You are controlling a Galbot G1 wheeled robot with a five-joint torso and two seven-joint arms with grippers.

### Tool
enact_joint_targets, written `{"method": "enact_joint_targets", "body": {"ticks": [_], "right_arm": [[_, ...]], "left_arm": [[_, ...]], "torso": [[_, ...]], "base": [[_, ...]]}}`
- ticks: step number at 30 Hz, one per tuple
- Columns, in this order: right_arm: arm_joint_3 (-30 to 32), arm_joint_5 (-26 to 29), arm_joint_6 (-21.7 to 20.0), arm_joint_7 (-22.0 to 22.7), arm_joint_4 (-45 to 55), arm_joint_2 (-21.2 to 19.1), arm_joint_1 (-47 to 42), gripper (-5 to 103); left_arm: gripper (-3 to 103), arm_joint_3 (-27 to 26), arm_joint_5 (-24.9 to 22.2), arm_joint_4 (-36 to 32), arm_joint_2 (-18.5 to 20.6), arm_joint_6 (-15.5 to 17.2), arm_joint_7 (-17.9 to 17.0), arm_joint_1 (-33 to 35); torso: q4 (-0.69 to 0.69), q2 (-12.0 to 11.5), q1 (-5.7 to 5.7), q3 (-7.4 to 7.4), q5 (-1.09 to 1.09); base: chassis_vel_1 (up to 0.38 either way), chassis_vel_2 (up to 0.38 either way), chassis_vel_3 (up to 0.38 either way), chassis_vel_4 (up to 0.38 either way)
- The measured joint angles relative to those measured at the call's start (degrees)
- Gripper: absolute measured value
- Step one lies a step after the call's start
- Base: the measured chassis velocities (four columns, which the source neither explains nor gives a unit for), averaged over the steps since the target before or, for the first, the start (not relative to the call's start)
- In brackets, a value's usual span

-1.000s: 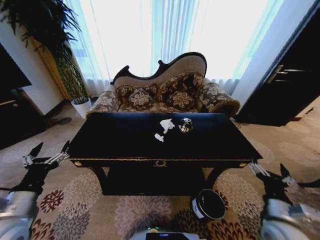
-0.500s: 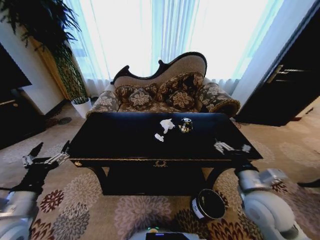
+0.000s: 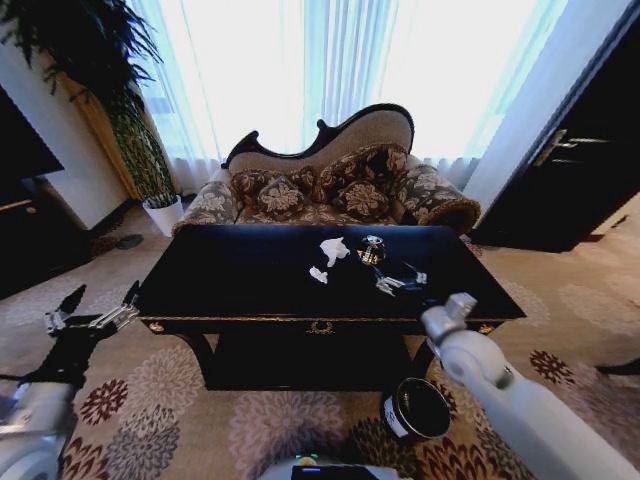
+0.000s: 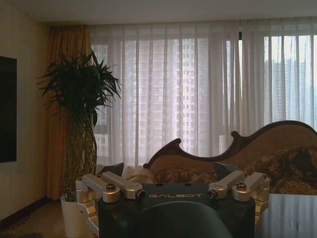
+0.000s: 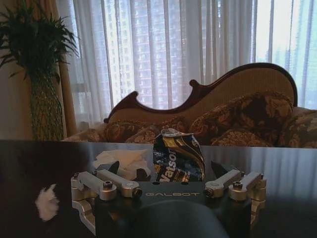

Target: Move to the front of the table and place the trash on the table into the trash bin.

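now at the reach step: right claw [image 3: 400,278] spread over the counter [image 3: 250,280], just short of the crushed can [image 5: 177,157] by the paper wad [image 3: 334,249]; next needs closing on it w/o knocking it; left claw [image 3: 92,318] idle, spread, beside the counter's left end.

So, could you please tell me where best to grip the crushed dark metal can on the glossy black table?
Probably around the crushed dark metal can's dented middle, coming level from the table's front: it stands upright, directly ahead of the open right tool.

Head view looks down over the table [image 3: 250,280] — both wrist views face the sofa [image 4: 277,158].
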Motion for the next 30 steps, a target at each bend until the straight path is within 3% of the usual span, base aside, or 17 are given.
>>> {"method": "enact_joint_targets", "body": {"ticks": [10, 30], "right_arm": [[-6.68, -0.88, 0.07, 0.23, -9.25, 2.03, 8.97, 100], [-15.56, -2.16, 0.08, 1.08, -15.71, 5.07, 21.57, 100]], "left_arm": [[100, 0.00, 0.00, 0.00, 0.00, 0.01, 0.00, 0.00], [100, 0.00, 0.00, -0.01, 0.00, 0.01, 0.00, 0.00]], "torso": [[-0.02, 0.00, 0.00, -0.01, 0.00], [-0.01, 0.01, 0.00, -0.01, 0.00]], "base": [[0.000, 0.000, 0.000, 0.000], [0.000, 0.000, 0.000, 0.000]]}}
